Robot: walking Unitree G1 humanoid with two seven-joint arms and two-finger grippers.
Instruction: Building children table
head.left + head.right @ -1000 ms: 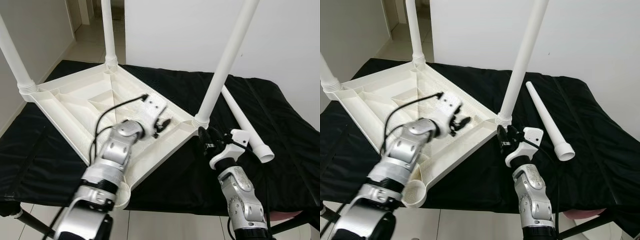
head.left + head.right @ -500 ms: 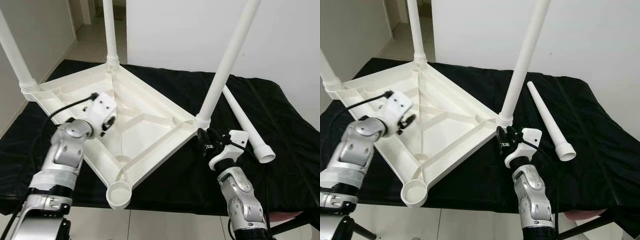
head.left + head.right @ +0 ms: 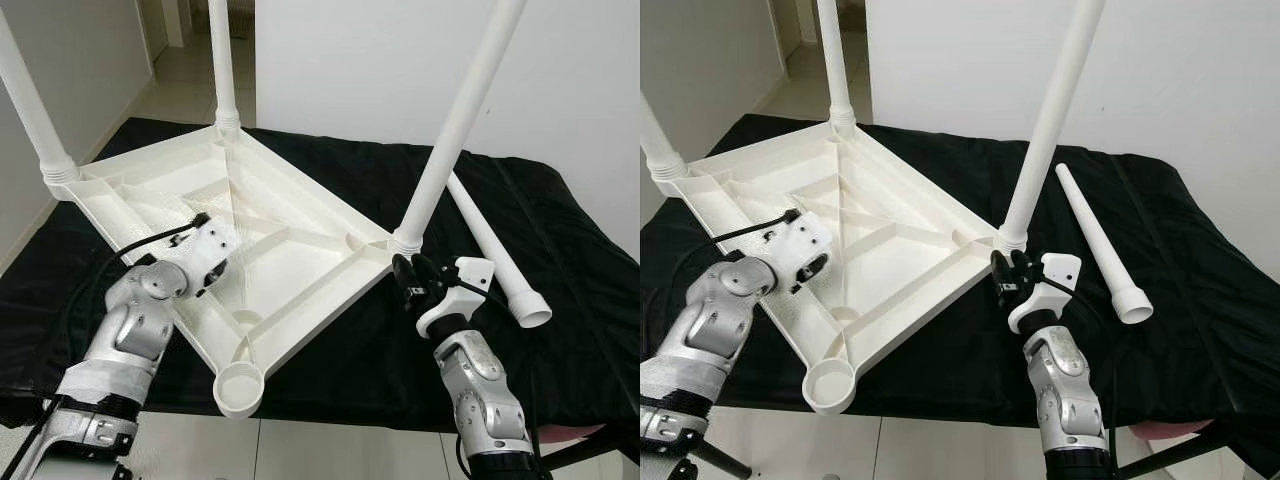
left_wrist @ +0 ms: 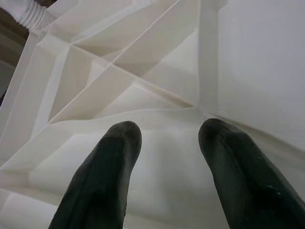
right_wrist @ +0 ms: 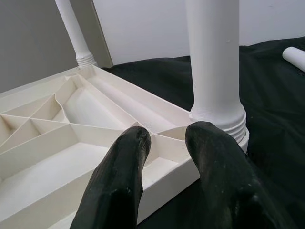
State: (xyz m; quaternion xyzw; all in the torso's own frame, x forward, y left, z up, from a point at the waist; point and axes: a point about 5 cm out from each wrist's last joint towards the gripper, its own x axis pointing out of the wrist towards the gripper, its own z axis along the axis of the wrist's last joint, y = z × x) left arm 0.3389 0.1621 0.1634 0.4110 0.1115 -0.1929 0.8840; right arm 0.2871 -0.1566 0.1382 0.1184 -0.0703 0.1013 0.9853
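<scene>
Since one second ago the left tool (image 3: 222, 262) has left the middle of the upturned children table (image 3: 290, 250) and is now over its ribbed underside nearer the robot's left edge; half a second ago it was a little further left. The right tool (image 3: 408, 275) has hardly moved.

In the left eye view, the white plastic children table lies upside down on a black cloth (image 3: 560, 260) that covers the tabletop. Three legs stand in its corner sockets: one far left (image 3: 30, 100), one at the back (image 3: 222, 60), one at the right corner (image 3: 455, 120). The near corner has an empty round socket (image 3: 240, 385). A fourth leg (image 3: 490, 245) lies loose on the cloth, behind the standing right leg and just beside it. The right tool is close under the base of that right leg.

In the right eye view, the scene is the same; a black cable (image 3: 740, 232) runs to the left wrist.

In the left wrist view, the two black fingers (image 4: 107, 176) are apart with a moderate gap and hold nothing; white ribs are under them.

In the right wrist view, the fingers (image 5: 121, 176) are also apart, holding nothing, at the table's corner wall, beside the threaded foot of the leg (image 5: 214, 62).
</scene>
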